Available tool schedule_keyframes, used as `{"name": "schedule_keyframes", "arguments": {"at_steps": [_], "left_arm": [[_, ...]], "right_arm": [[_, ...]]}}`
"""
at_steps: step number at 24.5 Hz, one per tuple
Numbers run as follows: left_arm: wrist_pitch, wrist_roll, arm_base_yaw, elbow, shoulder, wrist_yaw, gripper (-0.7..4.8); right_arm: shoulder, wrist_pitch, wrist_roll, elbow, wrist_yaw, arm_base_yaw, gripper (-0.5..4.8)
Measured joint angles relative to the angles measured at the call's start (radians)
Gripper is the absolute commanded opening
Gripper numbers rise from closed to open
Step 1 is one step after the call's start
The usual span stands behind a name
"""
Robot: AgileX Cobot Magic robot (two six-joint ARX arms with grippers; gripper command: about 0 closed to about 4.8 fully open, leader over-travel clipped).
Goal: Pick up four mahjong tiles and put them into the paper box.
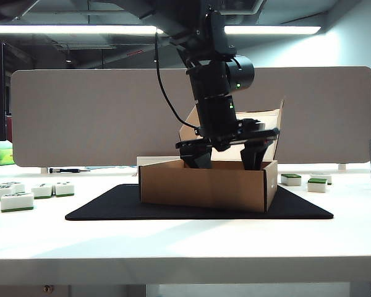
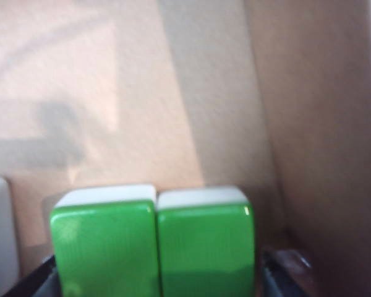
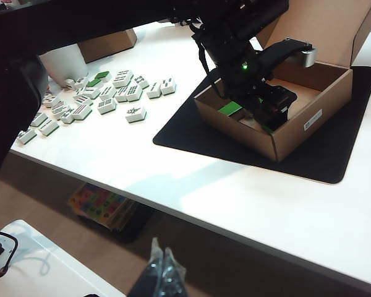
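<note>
Inside the paper box [image 1: 207, 185], two mahjong tiles [image 2: 154, 244] sit between the left fingers [image 1: 253, 158], spread wide.

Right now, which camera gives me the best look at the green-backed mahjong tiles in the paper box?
The left wrist view: two green-backed mahjong tiles fill it, side by side. The right wrist view shows only a green sliver beside the left pincer. In the exterior view the paper box wall hides them.

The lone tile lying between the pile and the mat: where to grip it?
Come from above and close the jaws across the long sides of the lone tile: it lies flat, apart from its neighbours. The left gripper, open, is down in the paper box; the right gripper hangs off the table.
</note>
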State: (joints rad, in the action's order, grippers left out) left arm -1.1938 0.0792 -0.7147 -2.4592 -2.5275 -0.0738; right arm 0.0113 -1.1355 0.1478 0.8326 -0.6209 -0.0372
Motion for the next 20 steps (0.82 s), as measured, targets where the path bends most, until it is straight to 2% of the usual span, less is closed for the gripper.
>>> {"name": "schedule_keyframes", "arguments": {"at_steps": [5, 9, 14, 17, 20], "left_arm": [[-0.034, 0.000, 0.000, 0.000, 0.055, -0.071, 3.86], [-0.068, -0.016, 0.023, 0.000, 0.148, -0.084, 3.85], [-0.120, -0.019, 0.126, 0.000, 0.283, -0.083, 3.57], [-0.145, -0.019, 0.188, 0.000, 0.342, -0.083, 2.93], [-0.171, -0.019, 0.290, 0.056, 0.449, -0.080, 2.75]], "right_arm": [[0.000, 0.000, 0.000, 0.000, 0.000, 0.000, -0.01], [0.000, 0.000, 0.000, 0.000, 0.000, 0.000, -0.01], [0.000, 0.041, -0.002, -0.001, 0.000, 0.000, -0.01], [0.000, 0.109, -0.010, -0.015, -0.001, 0.000, -0.01], [0.000, 0.177, -0.011, -0.076, 0.000, 0.000, -0.01]]}}
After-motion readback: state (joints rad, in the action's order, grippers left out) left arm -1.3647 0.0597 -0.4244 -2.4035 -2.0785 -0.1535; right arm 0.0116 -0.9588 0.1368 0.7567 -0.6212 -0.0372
